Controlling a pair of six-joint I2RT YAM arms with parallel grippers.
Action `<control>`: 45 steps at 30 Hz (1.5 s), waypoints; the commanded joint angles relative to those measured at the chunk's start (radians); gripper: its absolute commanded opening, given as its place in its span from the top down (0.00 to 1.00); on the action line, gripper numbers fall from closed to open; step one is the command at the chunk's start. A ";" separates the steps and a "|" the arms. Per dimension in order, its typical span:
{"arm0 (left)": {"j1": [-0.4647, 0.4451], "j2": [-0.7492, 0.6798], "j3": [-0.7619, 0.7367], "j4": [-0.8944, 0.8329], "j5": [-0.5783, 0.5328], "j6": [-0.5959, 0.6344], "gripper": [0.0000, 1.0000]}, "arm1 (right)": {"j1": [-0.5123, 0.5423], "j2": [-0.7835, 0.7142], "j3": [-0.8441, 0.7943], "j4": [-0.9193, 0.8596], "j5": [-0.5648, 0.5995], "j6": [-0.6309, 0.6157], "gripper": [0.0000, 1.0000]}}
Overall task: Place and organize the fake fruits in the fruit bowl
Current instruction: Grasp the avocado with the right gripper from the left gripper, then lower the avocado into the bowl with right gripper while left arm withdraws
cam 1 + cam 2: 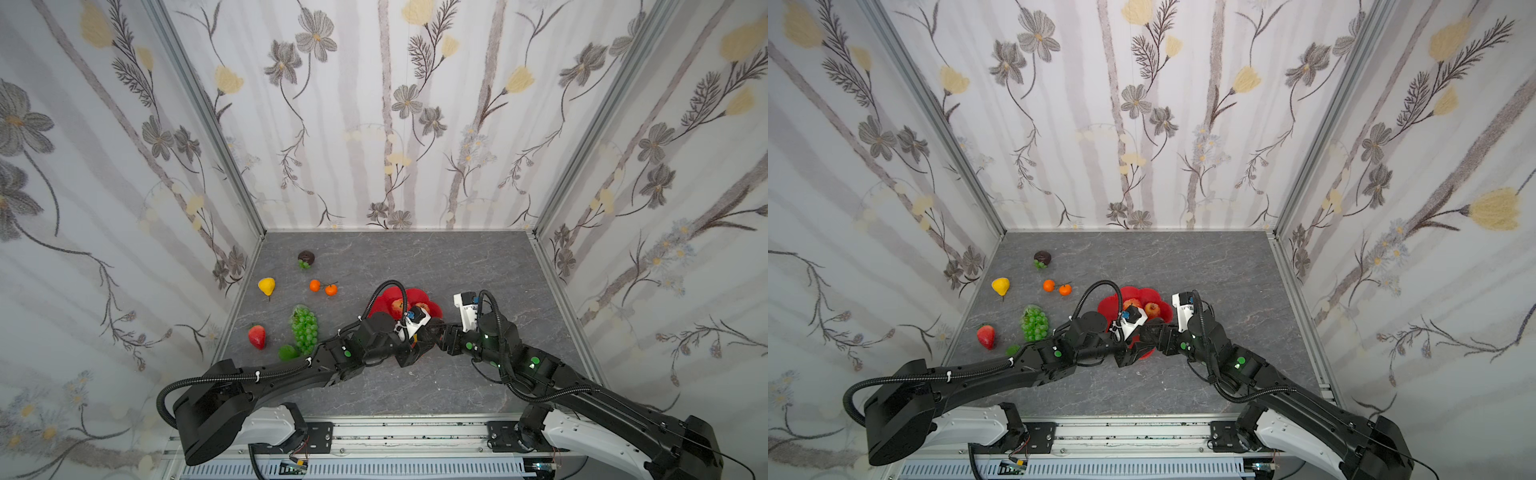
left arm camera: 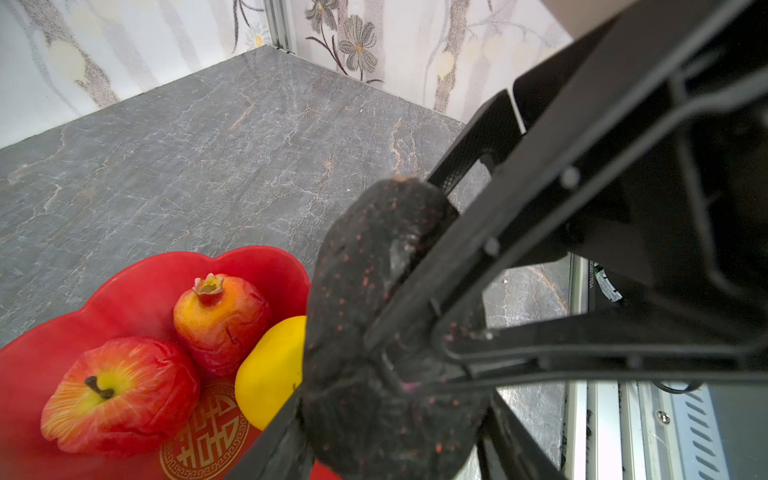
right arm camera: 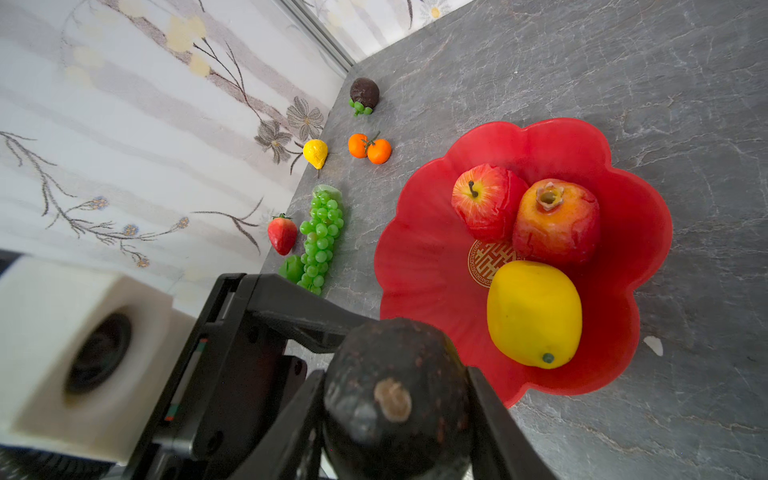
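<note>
My right pincer is clamped on the dark avocado. Its two fingers press on the two sides. My left pincer is at this fruit too, from the other way. I cannot tell if it squeezes or only touches.

The avocado hangs in the air above the red fruit bowl, over the part of the rim nearest the front edge of the desk. The bowl sits near the middle of the desk.

I think the avocado is light and hard, like a hollow toy. Its skin is bumpy, so it should not slide much. But it is round and gets thin at one end, so it could pop out. The best place to hold it is across the fat middle.

Its long way lies nearly flat, along the front edge of the desk, I think. The small tan stalk spot faces my right wrist, toward the right edge.
</note>
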 commanded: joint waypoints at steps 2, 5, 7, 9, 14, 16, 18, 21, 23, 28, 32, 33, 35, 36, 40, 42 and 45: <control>-0.003 -0.010 0.021 0.000 -0.001 0.005 0.35 | 0.016 0.018 0.029 0.004 0.029 -0.017 0.57; -0.004 -0.054 0.021 -0.051 -0.032 0.001 0.30 | 0.042 0.033 0.065 -0.045 0.095 -0.053 0.57; -0.002 -0.114 -0.004 -0.069 -0.082 -0.020 0.21 | 0.054 0.048 0.087 -0.070 0.140 -0.077 0.57; -0.002 -0.190 -0.051 -0.079 -0.124 -0.040 0.16 | 0.058 0.067 0.102 -0.078 0.170 -0.100 0.58; 0.000 -0.438 -0.069 -0.300 -0.321 -0.169 0.14 | 0.069 0.158 0.163 -0.080 0.232 -0.157 0.58; 0.000 -0.531 -0.065 -0.400 -0.411 -0.216 0.13 | 0.076 0.206 0.205 -0.072 0.241 -0.175 0.59; 0.001 -0.626 -0.070 -0.485 -0.509 -0.261 0.11 | 0.087 0.260 0.235 -0.063 0.242 -0.189 0.59; 0.009 -0.746 -0.081 -0.592 -0.620 -0.317 0.07 | 0.104 0.351 0.296 -0.059 0.238 -0.209 0.59; 0.015 -0.807 -0.090 -0.640 -0.669 -0.338 0.06 | 0.118 0.417 0.337 -0.058 0.241 -0.225 0.59; 0.024 -0.913 -0.126 -0.695 -0.781 -0.363 0.03 | 0.148 0.568 0.440 -0.068 0.262 -0.272 0.60; 0.027 -0.969 -0.160 -0.710 -0.807 -0.378 0.02 | 0.170 0.689 0.519 -0.095 0.296 -0.314 0.60; 0.028 -0.978 -0.164 -0.713 -0.808 -0.380 0.02 | 0.175 0.713 0.537 -0.101 0.304 -0.324 0.60; 0.028 -0.994 -0.177 -0.722 -0.814 -0.383 0.02 | 0.184 0.766 0.577 -0.117 0.329 -0.344 0.60; 0.027 -0.999 -0.181 -0.724 -0.816 -0.385 0.02 | 0.186 0.788 0.594 -0.126 0.339 -0.351 0.60; 0.028 -1.012 -0.197 -0.722 -0.824 -0.386 0.02 | 0.188 0.871 0.656 -0.149 0.378 -0.381 0.60; 0.028 -1.016 -0.201 -0.725 -0.827 -0.385 0.02 | 0.188 0.912 0.690 -0.169 0.403 -0.394 0.59; 0.027 -1.029 -0.200 -0.729 -0.827 -0.386 0.02 | 0.187 0.966 0.742 -0.201 0.439 -0.413 0.59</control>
